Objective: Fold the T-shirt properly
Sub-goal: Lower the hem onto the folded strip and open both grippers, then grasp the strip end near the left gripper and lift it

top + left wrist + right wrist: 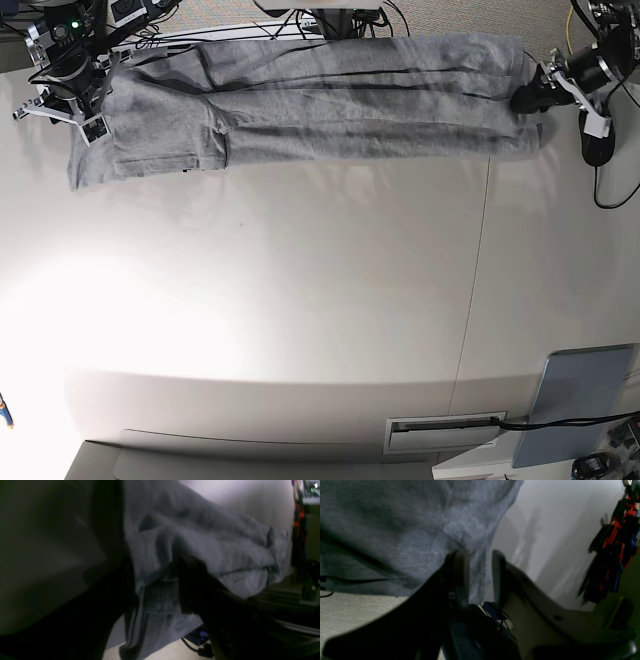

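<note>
The heather-grey T-shirt (pixel 320 100) is pulled out in a long wrinkled band along the far edge of the white table (pixel 320 300). At the band's right end, my left gripper (pixel 530 95) is part open over bunched folds of cloth. In the left wrist view the T-shirt (pixel 200 542) lies beneath the parted dark fingers of the left gripper (pixel 152 580). My right gripper (pixel 95 100) hovers over the band's left end, near a sleeve. In the right wrist view its two pads are apart above the T-shirt (pixel 395 530). No lettering shows.
Cables and arm bases crowd the far edge behind the shirt. A grey flat panel (pixel 580 400) lies at the near right corner beside a slotted plate (pixel 445 432). A thin seam (pixel 478 260) runs front to back across the table's right part.
</note>
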Action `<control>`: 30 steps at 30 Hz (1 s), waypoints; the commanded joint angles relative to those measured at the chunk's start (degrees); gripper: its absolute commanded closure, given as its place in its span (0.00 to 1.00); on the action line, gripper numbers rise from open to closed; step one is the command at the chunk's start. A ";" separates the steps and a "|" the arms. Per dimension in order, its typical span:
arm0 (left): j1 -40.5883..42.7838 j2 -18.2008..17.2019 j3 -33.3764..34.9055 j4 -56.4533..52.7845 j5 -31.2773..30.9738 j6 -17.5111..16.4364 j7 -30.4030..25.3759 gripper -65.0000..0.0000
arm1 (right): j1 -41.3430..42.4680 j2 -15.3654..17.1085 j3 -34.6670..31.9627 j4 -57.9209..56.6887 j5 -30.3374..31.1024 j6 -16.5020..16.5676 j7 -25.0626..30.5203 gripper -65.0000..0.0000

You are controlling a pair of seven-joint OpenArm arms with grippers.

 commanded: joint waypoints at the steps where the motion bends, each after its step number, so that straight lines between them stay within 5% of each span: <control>1: 0.33 -0.46 -0.39 0.50 -0.26 -0.01 1.27 0.58 | -0.13 0.79 0.55 0.92 -0.92 -0.52 0.61 0.75; 10: 0.33 -0.92 -0.42 0.50 -2.99 -0.01 0.31 0.58 | -0.15 0.79 0.55 0.92 -0.92 -0.52 0.59 0.75; 16: 0.35 -5.05 -0.44 0.55 4.02 -0.01 -6.93 0.58 | -0.15 0.79 0.55 0.92 -0.92 -0.52 0.57 0.75; 30: 0.81 -4.79 -0.44 1.09 7.61 -0.01 -5.18 0.58 | -0.15 0.79 0.55 0.92 -0.90 -0.52 0.52 0.75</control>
